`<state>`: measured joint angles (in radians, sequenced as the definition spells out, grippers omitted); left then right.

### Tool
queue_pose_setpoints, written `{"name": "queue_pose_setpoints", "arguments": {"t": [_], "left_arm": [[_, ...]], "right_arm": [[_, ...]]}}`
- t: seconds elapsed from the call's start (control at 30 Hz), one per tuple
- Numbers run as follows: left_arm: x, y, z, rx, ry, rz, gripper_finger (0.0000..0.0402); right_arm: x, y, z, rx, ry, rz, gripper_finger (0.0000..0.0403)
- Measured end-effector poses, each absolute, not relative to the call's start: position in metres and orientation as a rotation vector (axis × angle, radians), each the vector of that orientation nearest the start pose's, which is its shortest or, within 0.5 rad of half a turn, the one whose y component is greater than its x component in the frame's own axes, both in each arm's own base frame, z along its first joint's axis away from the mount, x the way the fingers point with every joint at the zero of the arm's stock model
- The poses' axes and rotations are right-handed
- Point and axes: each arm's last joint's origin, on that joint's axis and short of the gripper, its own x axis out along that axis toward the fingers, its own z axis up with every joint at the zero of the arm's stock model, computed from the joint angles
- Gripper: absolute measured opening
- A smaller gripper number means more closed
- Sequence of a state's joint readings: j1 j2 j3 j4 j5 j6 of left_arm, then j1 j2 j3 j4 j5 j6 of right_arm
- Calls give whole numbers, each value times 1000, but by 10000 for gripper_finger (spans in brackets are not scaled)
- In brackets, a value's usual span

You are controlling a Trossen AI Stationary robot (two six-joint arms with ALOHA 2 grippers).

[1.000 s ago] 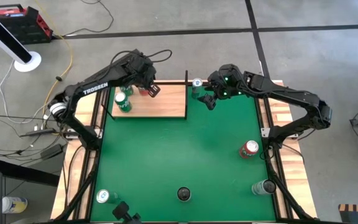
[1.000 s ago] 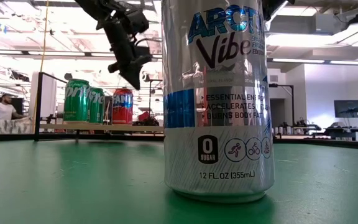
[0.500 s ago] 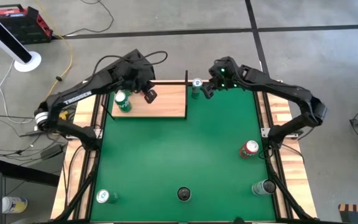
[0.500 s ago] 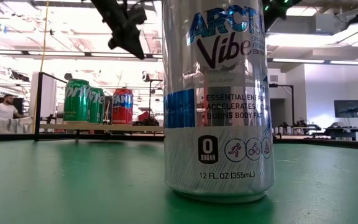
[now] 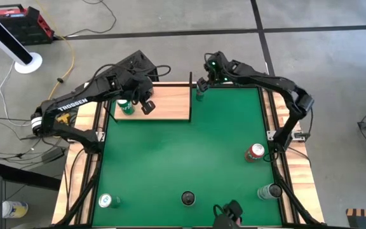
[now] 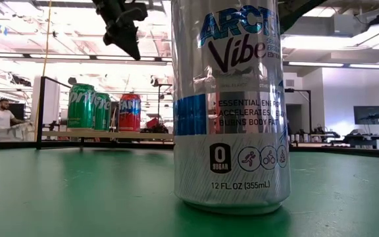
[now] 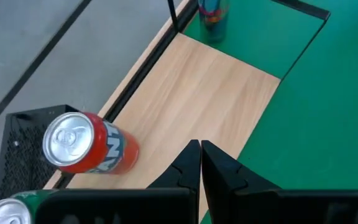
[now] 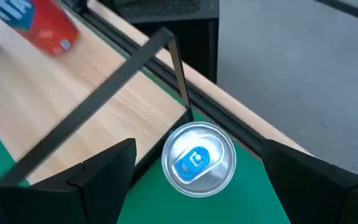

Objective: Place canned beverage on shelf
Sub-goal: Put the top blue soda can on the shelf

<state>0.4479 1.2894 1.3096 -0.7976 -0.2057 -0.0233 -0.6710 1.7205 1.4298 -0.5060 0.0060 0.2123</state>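
Green mat (image 5: 183, 152) on a table with light wood border strips, grey floor around it; low view looks into a bright open room with a person (image 6: 0, 118) at far left.

Shelf (image 5: 167, 105): flat pale wood panel with thin dark frame, at the far-left part of the mat. On it: green cans (image 6: 87, 105) at the left end and a red Fanta can (image 7: 89, 144) beside them, all upright.

Can beside the shelf (image 8: 199, 159): silver top with blue pull tab, upright on the green mat, just outside the shelf's far-right corner, close to the frame post. In the high view it is mostly hidden under the right arm.

Right gripper (image 8: 194, 171): directly above that can, fingers spread wide, one each side of it, not touching.

Left gripper (image 7: 199, 163): above the shelf's left half, near the red can, fingers pressed together, holding nothing.

Other cans on the mat:
- silver "Arctic Vibe" can (image 6: 229, 105), near edge centre, fills the low view
- red can (image 5: 255, 152), right side
- silver can (image 5: 269, 191), near right corner
- green-topped can (image 5: 107, 201), near left corner
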Motion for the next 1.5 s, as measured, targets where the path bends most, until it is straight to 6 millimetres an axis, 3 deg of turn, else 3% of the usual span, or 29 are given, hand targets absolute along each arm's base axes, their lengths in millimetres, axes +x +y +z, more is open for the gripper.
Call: {"name": "queue_pose_setpoints", "arguments": {"t": [0.4, 0.9, 1.5], "left_arm": [[215, 110, 337, -179, 755, 659, 0], [215, 110, 338, -180, 730, 674, 0], [216, 111, 339, -172, 704, 673, 0]], "right_arm": [[307, -246, 268, 396, 764, -686, 370], [301, -248, 258, 368, 807, -701, 370], [306, -248, 261, 382, 748, -662, 370]]}}
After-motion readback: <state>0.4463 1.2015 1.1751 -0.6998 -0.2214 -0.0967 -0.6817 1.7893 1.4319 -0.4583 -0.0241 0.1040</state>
